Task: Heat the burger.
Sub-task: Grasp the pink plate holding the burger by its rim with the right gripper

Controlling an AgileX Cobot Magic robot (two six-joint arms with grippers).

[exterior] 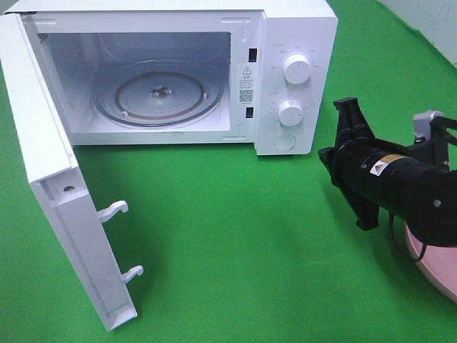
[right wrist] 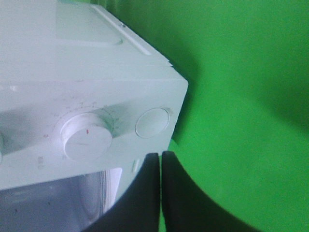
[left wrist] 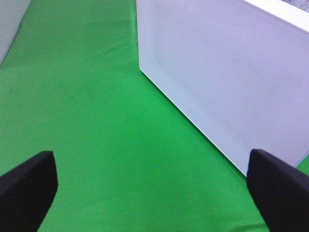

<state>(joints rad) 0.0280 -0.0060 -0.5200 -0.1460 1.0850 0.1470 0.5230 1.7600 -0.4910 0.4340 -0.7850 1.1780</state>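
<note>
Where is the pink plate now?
In the exterior high view, the pink plate lies at the right edge, partly under the right arm, on the green cloth.

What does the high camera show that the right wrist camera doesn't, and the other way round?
Only the high view shows the door swung wide open, its two latch hooks, and a pink plate at the edge. Only the right wrist view shows the right pincer with its tips pressed shut. Both show the white microwave, its lower knob, the round button and the green cloth.
</note>
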